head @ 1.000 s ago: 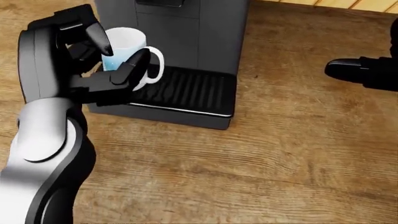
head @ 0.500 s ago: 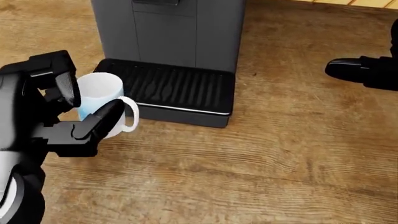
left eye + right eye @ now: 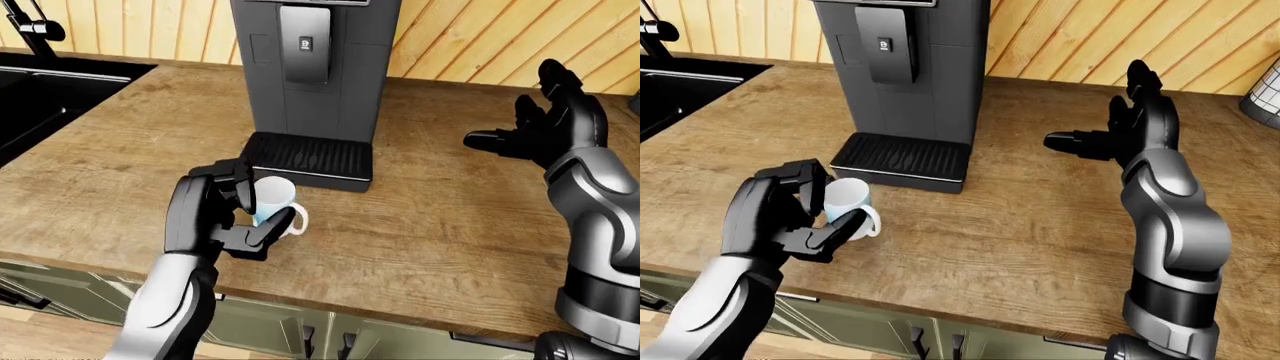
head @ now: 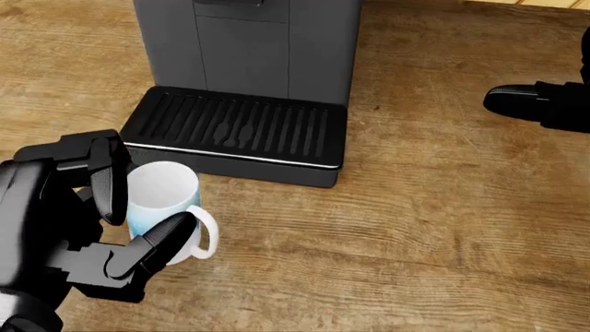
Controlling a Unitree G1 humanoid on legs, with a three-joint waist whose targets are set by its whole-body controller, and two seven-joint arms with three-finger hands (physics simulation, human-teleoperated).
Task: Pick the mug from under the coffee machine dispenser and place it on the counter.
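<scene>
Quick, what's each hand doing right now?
Left hand: closed around the white mug.
Right hand: open, holding nothing.

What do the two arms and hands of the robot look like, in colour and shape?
Both hands, the left hand and the right hand, are glossy black, blocky, with three thick jointed fingers. The left forearm is a smooth silver-grey shell with black at the edges. The right arm is built of rounded metallic grey segments with black joints between them. No cables or markings show.
</scene>
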